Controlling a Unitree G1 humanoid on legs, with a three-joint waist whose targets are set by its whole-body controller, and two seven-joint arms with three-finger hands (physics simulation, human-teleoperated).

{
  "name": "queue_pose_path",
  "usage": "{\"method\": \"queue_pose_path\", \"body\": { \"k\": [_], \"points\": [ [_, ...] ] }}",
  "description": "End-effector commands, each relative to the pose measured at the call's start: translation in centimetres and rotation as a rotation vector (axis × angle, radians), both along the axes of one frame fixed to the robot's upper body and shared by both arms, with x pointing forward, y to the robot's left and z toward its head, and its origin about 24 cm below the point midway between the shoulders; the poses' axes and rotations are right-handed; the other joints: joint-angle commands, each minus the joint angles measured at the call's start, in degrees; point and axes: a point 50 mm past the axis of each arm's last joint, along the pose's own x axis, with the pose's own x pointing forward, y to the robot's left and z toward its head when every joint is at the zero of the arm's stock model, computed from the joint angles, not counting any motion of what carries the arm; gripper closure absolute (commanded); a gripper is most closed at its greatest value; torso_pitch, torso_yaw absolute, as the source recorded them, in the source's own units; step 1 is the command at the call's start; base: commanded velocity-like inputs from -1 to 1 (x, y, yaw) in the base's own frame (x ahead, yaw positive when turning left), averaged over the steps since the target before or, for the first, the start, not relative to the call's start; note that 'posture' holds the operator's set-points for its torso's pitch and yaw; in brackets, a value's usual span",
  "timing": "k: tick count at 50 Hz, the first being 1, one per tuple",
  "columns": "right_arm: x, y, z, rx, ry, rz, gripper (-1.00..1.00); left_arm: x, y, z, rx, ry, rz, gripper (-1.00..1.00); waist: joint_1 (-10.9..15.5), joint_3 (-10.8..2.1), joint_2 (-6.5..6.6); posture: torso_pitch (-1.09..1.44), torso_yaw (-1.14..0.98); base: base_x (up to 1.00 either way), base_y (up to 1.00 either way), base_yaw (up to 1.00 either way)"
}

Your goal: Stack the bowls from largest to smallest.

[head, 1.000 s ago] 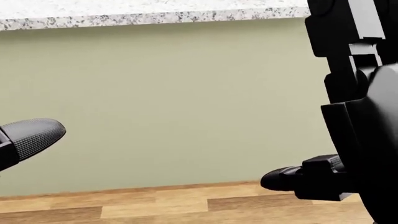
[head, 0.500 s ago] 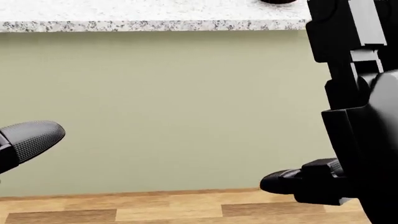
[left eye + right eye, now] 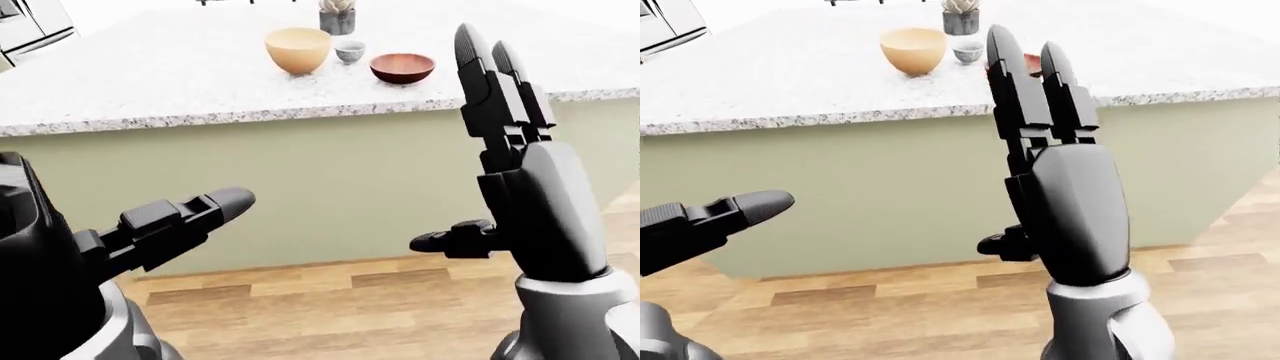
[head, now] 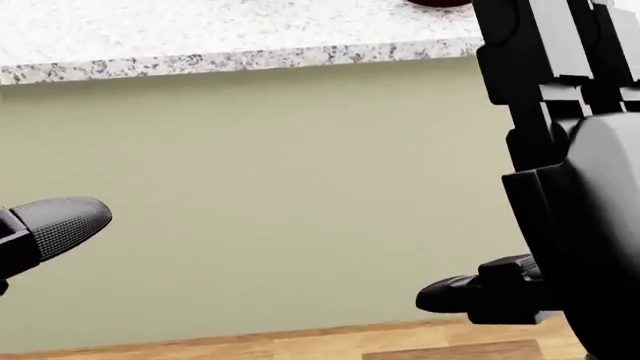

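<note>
Granite counter (image 3: 150,82) across the top of both eye views, green cabinet side (image 3: 330,180) under it, wooden floor (image 3: 330,300) at the bottom.

Since a second ago, whole head view shifted: counter edge lower in the picture and now slanted, floor strip nearly gone at the bottom, dark sliver of a bowl still at the top edge. Camera motion, not the things'. Probably a lift of the gaze toward the counter; no reach begun, stacking not started.

On the counter, well apart from both hands: tan bowl (image 3: 298,49), biggest; brown bowl (image 3: 402,67), shallower, to its right; small grey bowl (image 3: 350,51) between them, higher in the view. None nested.

Right hand (image 3: 520,172) raised, fingers straight up and side by side, thumb out to the view's left, holding nothing. Left hand (image 3: 165,229) low, fingers stretched toward the right, also empty.

Hidden: brown bowl almost wholly behind the right hand in the right-eye view; left thumb not visible; plant pot (image 3: 338,16) cut off at the top edge.
</note>
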Motion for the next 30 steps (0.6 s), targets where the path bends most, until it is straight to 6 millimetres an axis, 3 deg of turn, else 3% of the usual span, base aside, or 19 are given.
{"method": "queue_pose_path", "body": {
  "k": [1,2,5,9,12,13,14,15,17,20,22,25,26,27,28,29,30],
  "points": [
    [-0.9,-0.04,0.92,0.007,-0.087,-0.004,-1.0,-0.66,-0.31,0.59,0.008,-0.062,-0.016,-1.0,0.0,-1.65,1.1,0.0,0.0,0.67,0.0,0.0],
    [-0.9,-0.05,0.91,0.008,-0.087,-0.004,-1.0,-0.67,-0.31,0.57,0.009,-0.062,-0.016,-1.0,0.0,-2.43,1.12,0.0,0.0,0.68,0.0,0.0],
    [-0.9,-0.03,0.91,0.006,-0.086,-0.005,-1.0,-0.68,-0.32,0.56,0.009,-0.062,-0.017,-1.0,0.2,-1.99,0.79,0.0,0.0,0.66,0.0,0.0],
    [-0.88,-0.05,0.88,0.008,-0.083,-0.006,-1.0,-0.68,-0.34,0.52,0.009,-0.061,-0.017,-1.0,1.1,-2.72,-0.76,0.0,0.0,0.62,0.0,0.0],
    [-0.89,-0.05,0.91,0.007,-0.085,-0.007,-1.0,-0.68,-0.32,0.57,0.009,-0.062,-0.017,-1.0,1.0,-4.07,-3.97,0.0,0.0,0.6,0.0,0.0],
    [-0.89,-0.06,0.89,0.008,-0.084,-0.008,-1.0,-0.69,-0.32,0.56,0.009,-0.062,-0.018,-1.0,0.4,-4.74,-6.68,0.0,0.0,0.59,0.0,0.0],
    [-0.89,-0.06,0.89,0.008,-0.084,-0.008,-1.0,-0.69,-0.31,0.57,0.009,-0.063,-0.016,-1.0,0.4,-2.67,-3.85,0.0,0.0,0.59,0.0,0.0],
    [-0.89,-0.06,0.9,0.008,-0.085,-0.008,-1.0,-0.69,-0.3,0.6,0.008,-0.063,-0.017,-1.0,0.6,-1.12,-5.15,0.0,0.0,0.59,0.0,0.0],
    [-0.89,-0.08,0.9,0.009,-0.085,-0.009,-1.0,-0.69,-0.31,0.6,0.009,-0.063,-0.017,-1.0,-0.5,-2.28,-5.35,0.0,0.0,0.59,0.0,0.0],
    [-0.89,-0.11,0.85,0.01,-0.083,-0.009,-1.0,-0.67,-0.33,0.58,0.01,-0.061,-0.016,-1.0,-0.9,-1.81,-4.77,0.0,0.0,0.56,0.0,0.0],
    [-0.89,-0.11,0.86,0.011,-0.083,-0.009,-1.0,-0.67,-0.31,0.6,0.009,-0.062,-0.016,-1.0,-1.3,-2.26,-4.07,0.0,0.0,0.45,0.0,0.0],
    [-0.88,-0.09,0.85,0.011,-0.082,-0.01,-1.0,-0.67,-0.29,0.61,0.009,-0.062,-0.017,-1.0,-1.4,-3.35,-2.03,0.0,0.0,0.32,0.0,0.0],
    [-0.88,-0.09,0.86,0.01,-0.081,-0.01,-1.0,-0.67,-0.3,0.6,0.01,-0.062,-0.017,-1.0,-1.3,-3.62,-0.86,0.0,0.0,0.27,0.0,0.0],
    [-0.88,-0.08,0.87,0.01,-0.082,-0.01,-1.0,-0.66,-0.3,0.61,0.01,-0.062,-0.017,-1.0,-1.1,-4.19,1.22,0.0,0.0,0.27,0.0,0.0],
    [-0.88,-0.08,0.86,0.009,-0.081,-0.011,-1.0,-0.67,-0.3,0.61,0.01,-0.062,-0.016,-1.0,-1.0,-4.46,0.77,0.0,0.0,0.27,0.0,0.0],
    [-0.87,-0.09,0.85,0.01,-0.08,-0.011,-1.0,-0.66,-0.28,0.62,0.009,-0.062,-0.017,-1.0,-0.7,-2.6,0.62,0.0,0.0,0.26,0.0,0.0],
    [-0.87,-0.09,0.82,0.01,-0.079,-0.011,-1.0,-0.67,-0.27,0.61,0.011,-0.062,-0.015,-1.0,-0.5,-2.4,1.17,0.0,0.0,0.27,0.0,0.0]
  ]
}}
